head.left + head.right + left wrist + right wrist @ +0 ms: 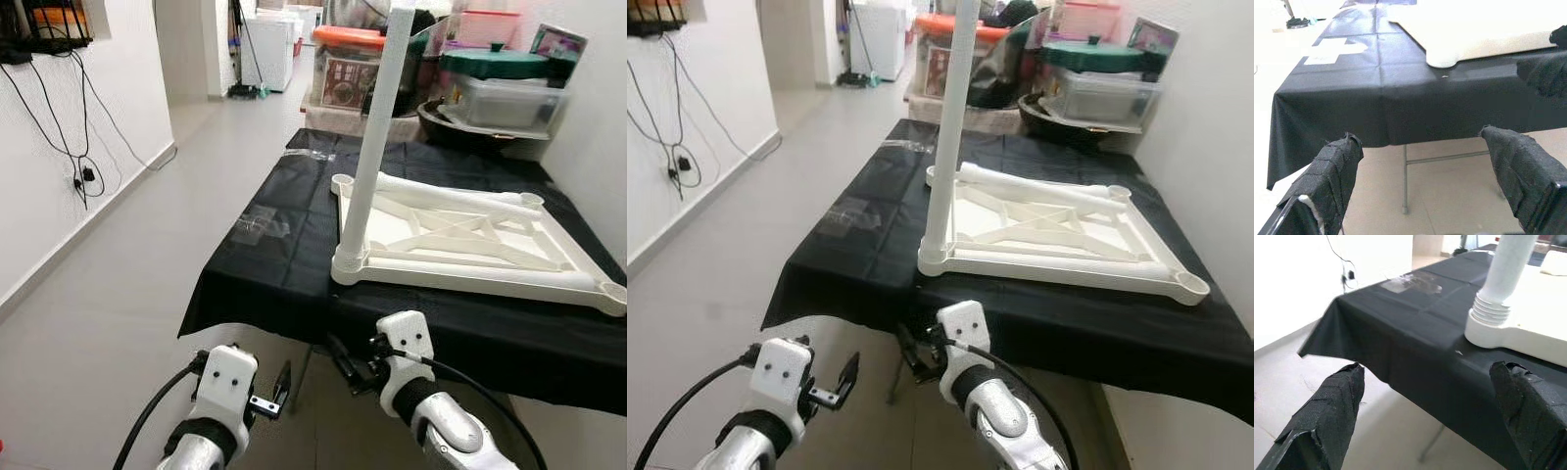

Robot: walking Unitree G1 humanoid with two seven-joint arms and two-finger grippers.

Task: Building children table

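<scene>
A white plastic table top [470, 245] lies upside down on a table covered with a black cloth [284, 264]. One white leg [377, 127] stands upright in the top's near left corner socket [1488, 328]. A second white leg [451, 193] lies loose across the far side of the frame. Both grippers are held slightly above table height, in front of the near edge of the cloth. My left gripper [277, 392] is open and holds nothing, its fingers [1337, 166] wide apart. My right gripper [345, 364] is open too, in front of the corner with the upright leg.
Clear plastic wrappers [260, 227] lie on the cloth's left side. Storage boxes and lidded tubs [500, 88] are stacked beyond the far end. A wall with hanging cables [78, 176] runs along the left, with open floor [118, 294] between it and the table. Another wall closes the right side.
</scene>
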